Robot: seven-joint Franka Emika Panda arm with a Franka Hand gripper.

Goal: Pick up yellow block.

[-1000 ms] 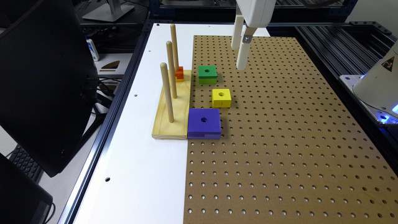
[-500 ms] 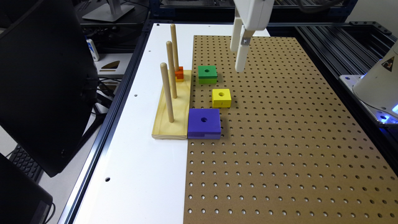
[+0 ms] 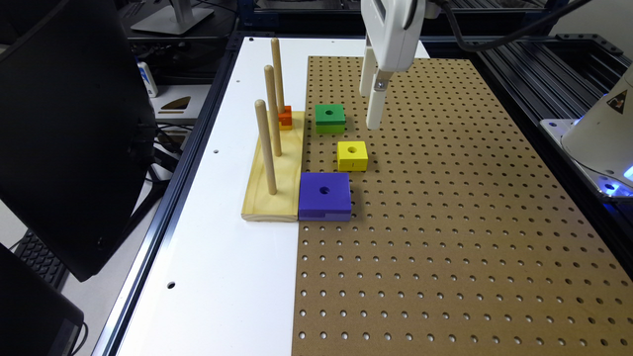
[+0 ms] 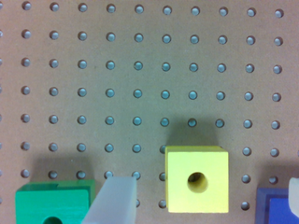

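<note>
My exterior camera looks down from above the pegboard (image 3: 445, 222); my wrist camera looks straight down, close, sharing the yellow block (image 3: 352, 155).

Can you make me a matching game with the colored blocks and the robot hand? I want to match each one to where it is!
Things:
1. yellow block
2. green block
3. purple block
4. gripper

Places:
A. touching the end of the wooden peg base
B. lying between two other blocks
C. hanging above the pegboard, holding nothing
D. beside the small orange piece

Pairs: 1-B, 2-D, 3-A, 4-C
</note>
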